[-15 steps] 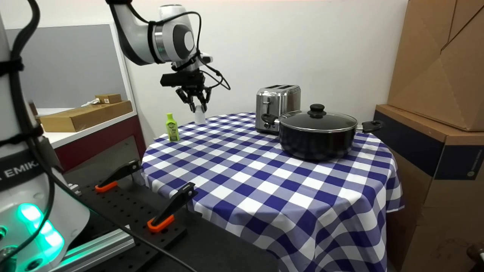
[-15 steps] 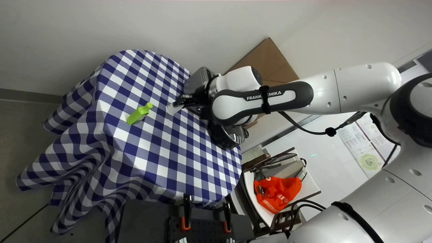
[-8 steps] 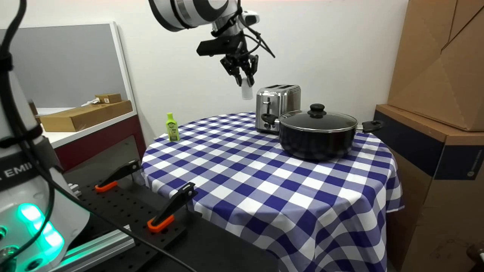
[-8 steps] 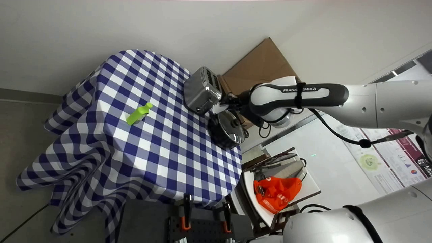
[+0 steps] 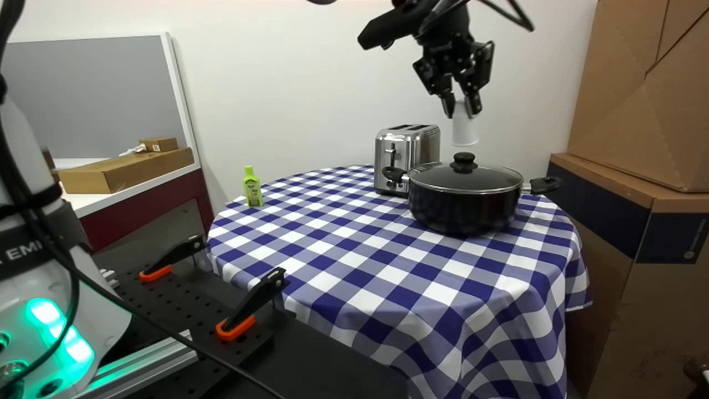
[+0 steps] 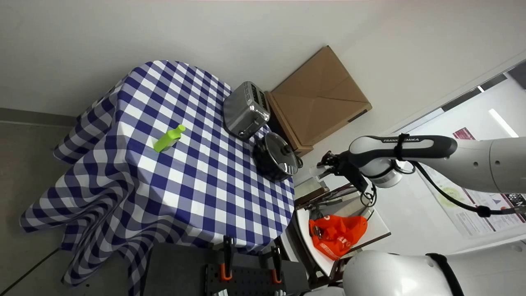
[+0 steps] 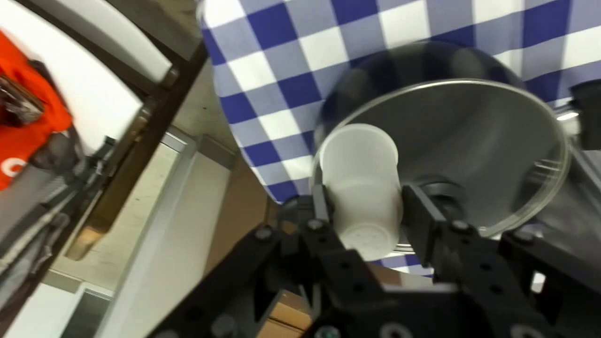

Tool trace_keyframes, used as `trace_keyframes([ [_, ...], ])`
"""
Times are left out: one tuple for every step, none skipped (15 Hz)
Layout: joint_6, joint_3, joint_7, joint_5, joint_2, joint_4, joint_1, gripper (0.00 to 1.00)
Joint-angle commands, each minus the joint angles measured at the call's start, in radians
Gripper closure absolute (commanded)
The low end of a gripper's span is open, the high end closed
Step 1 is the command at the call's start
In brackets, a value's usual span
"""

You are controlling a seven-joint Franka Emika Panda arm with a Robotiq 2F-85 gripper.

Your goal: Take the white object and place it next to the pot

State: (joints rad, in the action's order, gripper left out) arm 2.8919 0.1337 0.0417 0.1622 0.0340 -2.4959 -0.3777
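Your fingers (image 7: pixel 422 218) pinch the white object (image 7: pixel 361 192) near its upper end; its body hangs below their tips, apart from the pot (image 5: pixel 465 204) lower down. It looks light, stiff, perhaps slippery; hold opposite sides squarely and gently.

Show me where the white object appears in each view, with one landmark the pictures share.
In an exterior view: white object, upper part, right of centre, above the pot onscreen.
In an exterior view: white object, right of centre, faint, right of the pot.
Wrist view: white object, near the centre, in the gripper, overlapping the pot.
Shared landmark: the pot, in all three.
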Motion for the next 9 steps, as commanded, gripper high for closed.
trace_keyframes([
  [-0.022,0.046,0.087,0.102,-0.021,-0.006,-0.065,0.84],
  [-0.014,0.054,0.101,0.122,-0.037,-0.009,-0.076,0.84],
  [-0.009,0.054,0.114,0.137,-0.056,-0.009,-0.079,0.84],
  [0.001,0.054,0.128,0.152,-0.074,-0.011,-0.079,0.84],
  [0.003,0.048,0.151,0.172,-0.092,-0.008,-0.072,0.84],
  [0.001,0.044,0.173,0.189,-0.113,-0.001,-0.062,0.84],
  [-0.001,0.042,0.202,0.214,-0.133,0.004,-0.051,0.84],
  [-0.004,0.041,0.228,0.237,-0.154,0.011,-0.04,0.84],
  [-0.008,0.103,0.23,0.228,-0.178,0.017,0.036,0.84],
])
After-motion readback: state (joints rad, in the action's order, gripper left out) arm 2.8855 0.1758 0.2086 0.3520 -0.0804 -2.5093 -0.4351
